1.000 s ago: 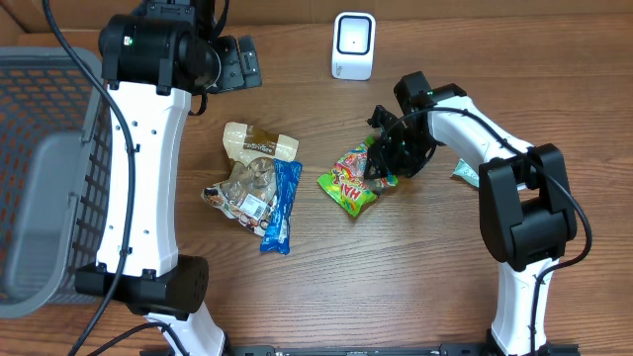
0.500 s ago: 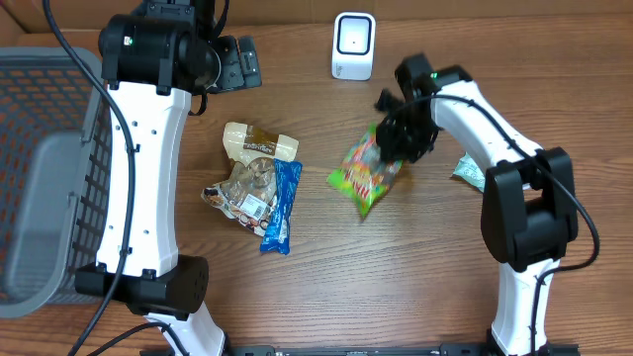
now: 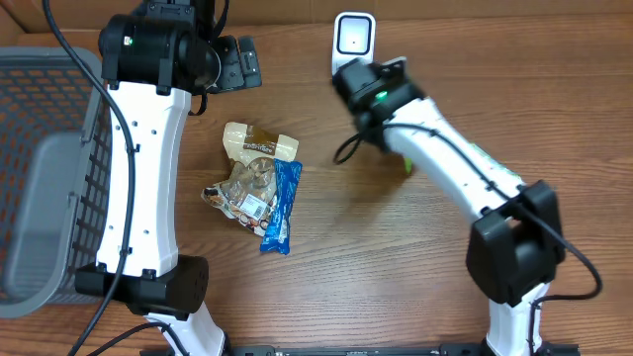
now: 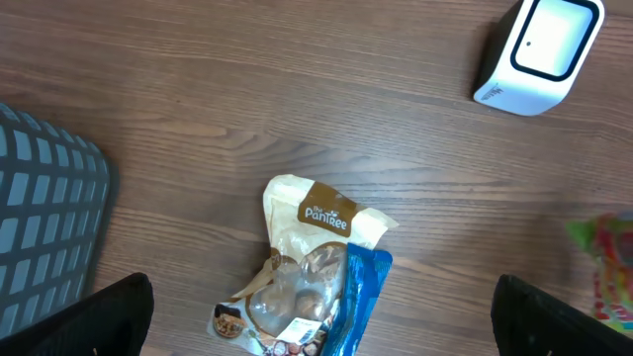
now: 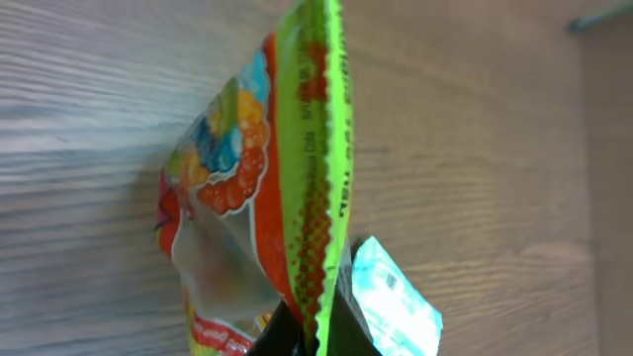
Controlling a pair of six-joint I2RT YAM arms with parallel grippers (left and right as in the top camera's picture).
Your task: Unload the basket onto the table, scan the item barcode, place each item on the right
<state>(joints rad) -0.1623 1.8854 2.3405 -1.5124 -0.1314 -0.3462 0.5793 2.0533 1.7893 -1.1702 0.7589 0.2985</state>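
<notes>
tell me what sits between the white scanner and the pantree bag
Nothing: in the left wrist view, the wooden table between the scanner and the Pantree bag is bare.

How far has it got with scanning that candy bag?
Done: the candy bag is picked up, pinched in the right jaws above the table. In hand: the right arm holds it near the scanner. Left: showing its barcode to the scanner; no barcode is visible. Other packets lie on the table.
</notes>
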